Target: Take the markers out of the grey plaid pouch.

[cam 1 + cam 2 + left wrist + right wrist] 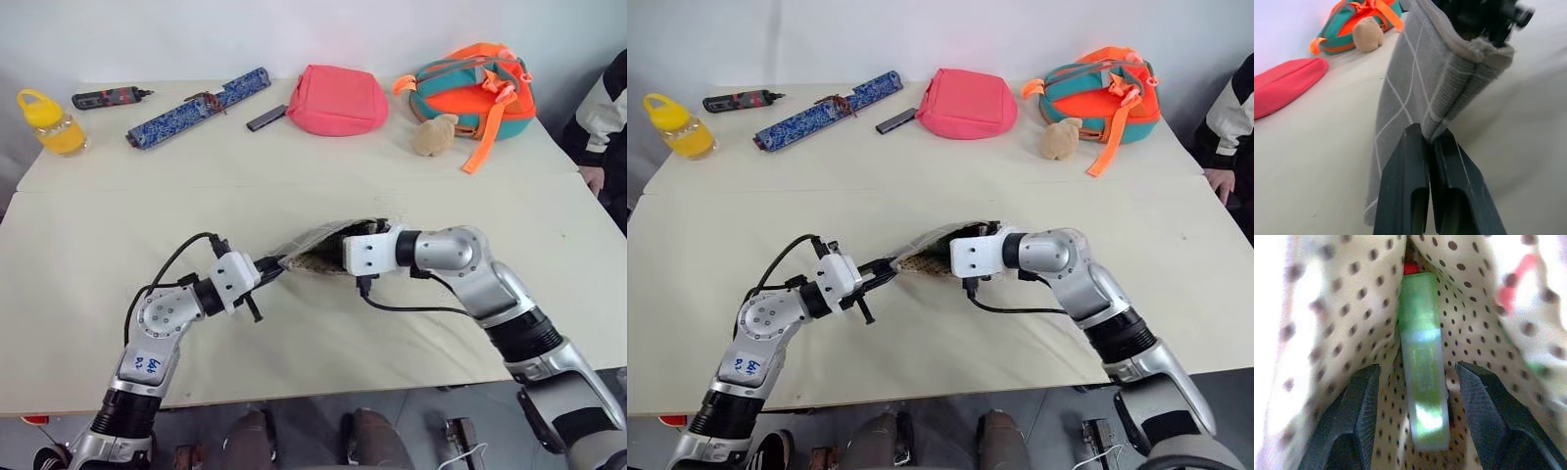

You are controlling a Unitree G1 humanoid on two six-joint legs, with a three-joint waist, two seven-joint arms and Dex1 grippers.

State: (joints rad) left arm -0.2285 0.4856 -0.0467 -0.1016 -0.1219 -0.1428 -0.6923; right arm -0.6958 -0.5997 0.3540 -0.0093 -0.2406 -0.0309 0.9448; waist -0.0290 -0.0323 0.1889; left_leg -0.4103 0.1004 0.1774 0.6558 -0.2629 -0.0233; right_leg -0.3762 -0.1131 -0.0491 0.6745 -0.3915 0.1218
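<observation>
Right wrist view: green marker [1421, 357] is straddled by the spread right end effector [1420, 382]; dotted lining could be pinched instead if the jaws close off-centre.

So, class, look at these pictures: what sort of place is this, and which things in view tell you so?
Probably an indoor test or demonstration room, not a home: a plain pale table against a bare wall, with everyday props laid out along its far side, such as a pink pouch, an orange and teal backpack and a yellow bottle.

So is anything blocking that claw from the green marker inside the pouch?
Nothing visible. The right gripper is open inside the grey plaid pouch, a finger on either side of the green marker, with dotted lining around it and something red just past and beneath it.
</observation>
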